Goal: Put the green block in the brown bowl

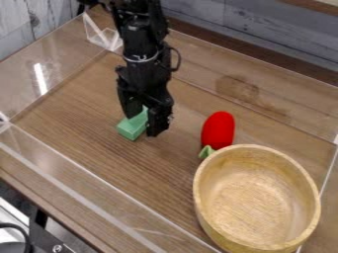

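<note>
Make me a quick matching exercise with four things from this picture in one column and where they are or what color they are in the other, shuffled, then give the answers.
Things
1. Green block
2. Bowl
3. Red item
4. Gripper

Descriptions
A. Has a green stem
B. Open, at the block
C. Round, light tan, with nothing inside
D. Small, mint-green, lying on the wooden table

Right pairs: 1-D, 2-C, 3-A, 4-B
</note>
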You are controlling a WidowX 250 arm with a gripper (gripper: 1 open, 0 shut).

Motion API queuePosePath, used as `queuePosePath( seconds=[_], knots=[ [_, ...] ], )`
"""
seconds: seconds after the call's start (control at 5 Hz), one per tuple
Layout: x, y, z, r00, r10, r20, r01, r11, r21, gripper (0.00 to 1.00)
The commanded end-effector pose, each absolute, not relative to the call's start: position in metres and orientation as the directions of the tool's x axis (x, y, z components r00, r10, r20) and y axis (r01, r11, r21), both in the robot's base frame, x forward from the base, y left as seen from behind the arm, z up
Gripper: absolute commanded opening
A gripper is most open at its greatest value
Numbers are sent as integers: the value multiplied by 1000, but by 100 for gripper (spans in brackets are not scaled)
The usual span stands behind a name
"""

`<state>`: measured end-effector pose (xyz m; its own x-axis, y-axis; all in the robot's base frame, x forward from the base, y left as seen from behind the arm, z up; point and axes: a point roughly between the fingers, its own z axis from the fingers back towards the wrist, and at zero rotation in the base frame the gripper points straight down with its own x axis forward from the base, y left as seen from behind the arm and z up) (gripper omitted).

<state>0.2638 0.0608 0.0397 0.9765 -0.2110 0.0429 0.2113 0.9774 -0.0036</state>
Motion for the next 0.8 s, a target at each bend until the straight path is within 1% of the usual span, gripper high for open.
queuePosePath(
  seconds=[0.0, 0.6],
  knots=[
    [269, 64, 52, 975, -201, 98, 200, 979, 22, 100],
    [269, 61, 46, 975, -202, 91, 201, 979, 23, 100]
  ],
)
